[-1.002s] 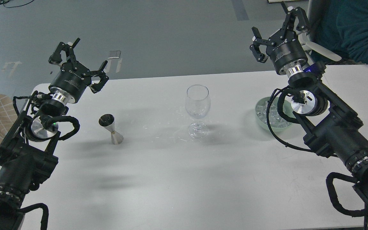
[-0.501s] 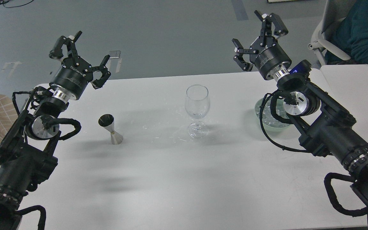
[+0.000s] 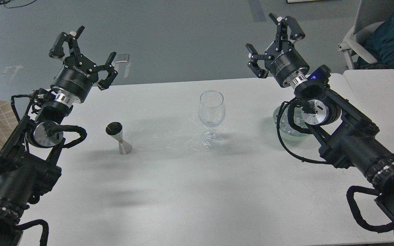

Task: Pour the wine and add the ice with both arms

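Grippers both splayed, holding nothing: our left gripper (image 3: 82, 51) above table's far-left edge, our right gripper (image 3: 274, 46) beyond pale green bowl of ice (image 3: 286, 128). Clear stemmed wine glass (image 3: 211, 116) between steel hourglass-shaped jigger (image 3: 119, 137) and bowl.

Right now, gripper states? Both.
Left gripper: open, holding nothing.
Right gripper: open, holding nothing.

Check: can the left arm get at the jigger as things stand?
Probably yes. The left gripper is open and empty, raised above the table's far left edge. The jigger stands upright alone, with bare table around it and the wine glass well off to its right.
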Available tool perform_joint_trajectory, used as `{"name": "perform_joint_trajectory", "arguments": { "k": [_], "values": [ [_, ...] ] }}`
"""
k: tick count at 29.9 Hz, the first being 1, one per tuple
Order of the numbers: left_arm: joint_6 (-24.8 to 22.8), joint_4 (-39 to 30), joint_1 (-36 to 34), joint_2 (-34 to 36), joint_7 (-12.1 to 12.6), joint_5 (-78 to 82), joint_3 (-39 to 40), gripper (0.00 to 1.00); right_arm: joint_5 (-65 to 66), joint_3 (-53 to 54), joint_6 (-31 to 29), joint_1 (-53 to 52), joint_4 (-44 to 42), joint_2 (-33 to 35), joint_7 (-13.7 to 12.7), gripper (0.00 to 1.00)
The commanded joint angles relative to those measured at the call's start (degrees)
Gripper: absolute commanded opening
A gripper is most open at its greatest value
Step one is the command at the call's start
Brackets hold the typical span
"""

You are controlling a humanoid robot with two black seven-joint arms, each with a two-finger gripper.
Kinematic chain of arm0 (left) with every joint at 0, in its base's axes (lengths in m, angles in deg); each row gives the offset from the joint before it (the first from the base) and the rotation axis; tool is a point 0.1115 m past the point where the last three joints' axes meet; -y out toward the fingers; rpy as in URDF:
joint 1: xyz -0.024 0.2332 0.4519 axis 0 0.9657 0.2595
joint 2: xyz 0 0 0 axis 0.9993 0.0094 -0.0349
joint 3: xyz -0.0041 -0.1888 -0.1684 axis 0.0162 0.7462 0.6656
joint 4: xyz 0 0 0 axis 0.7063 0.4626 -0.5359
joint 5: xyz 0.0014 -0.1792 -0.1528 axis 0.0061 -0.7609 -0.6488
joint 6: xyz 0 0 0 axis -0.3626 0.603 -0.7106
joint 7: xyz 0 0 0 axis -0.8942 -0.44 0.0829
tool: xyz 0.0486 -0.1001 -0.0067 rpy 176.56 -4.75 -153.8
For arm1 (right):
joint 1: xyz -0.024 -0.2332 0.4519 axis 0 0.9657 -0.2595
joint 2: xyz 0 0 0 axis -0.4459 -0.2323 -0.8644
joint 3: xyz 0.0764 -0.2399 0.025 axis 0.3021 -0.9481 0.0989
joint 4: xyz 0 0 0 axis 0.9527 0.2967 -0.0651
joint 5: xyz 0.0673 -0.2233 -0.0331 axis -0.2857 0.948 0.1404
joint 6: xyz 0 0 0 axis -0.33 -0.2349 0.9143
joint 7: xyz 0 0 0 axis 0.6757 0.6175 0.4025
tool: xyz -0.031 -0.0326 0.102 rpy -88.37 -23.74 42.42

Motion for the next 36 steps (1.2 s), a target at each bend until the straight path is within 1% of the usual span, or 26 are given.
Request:
{"name": "perform_joint_trajectory", "arguments": {
  "k": [1,4,9,15,20,30,36],
  "values": [
    [0.22,0.04,0.44,0.29,-0.01,0.00,-0.06,0.99,0.01,-0.07,0.00,0.00,-0.06,-0.05,0.14,1.00],
    [0.66,-0.32,0.88,0.29,-0.45,-0.09,0.03,0.99,0.01,-0.07,0.00,0.09,-0.06,-0.05,0.14,1.00],
    [0.75,-0.49,1.06,0.64,0.25,-0.35,-0.06,0.99,0.10,-0.07,0.00,0.00,-0.15,-0.05,0.14,1.00],
    [0.66,-2.07,2.38,0.99,-0.19,-0.35,0.03,0.98,0.18,-0.15,0.00,0.09,-0.06,0.39,0.23,1.00],
    [0.57,-2.07,2.64,0.91,-0.63,-0.18,0.03,0.98,0.18,-0.15,0.00,0.17,-0.15,0.39,0.23,1.00],
    [0.57,-2.25,4.84,0.82,-0.63,-0.26,0.73,0.99,0.27,-0.24,0.00,0.00,-0.94,0.30,0.23,1.00],
    [0.92,-2.25,4.57,0.82,-0.54,-0.18,0.56,0.99,0.27,-0.24,0.00,0.00,-0.94,0.48,0.23,1.00]
  ]
}}
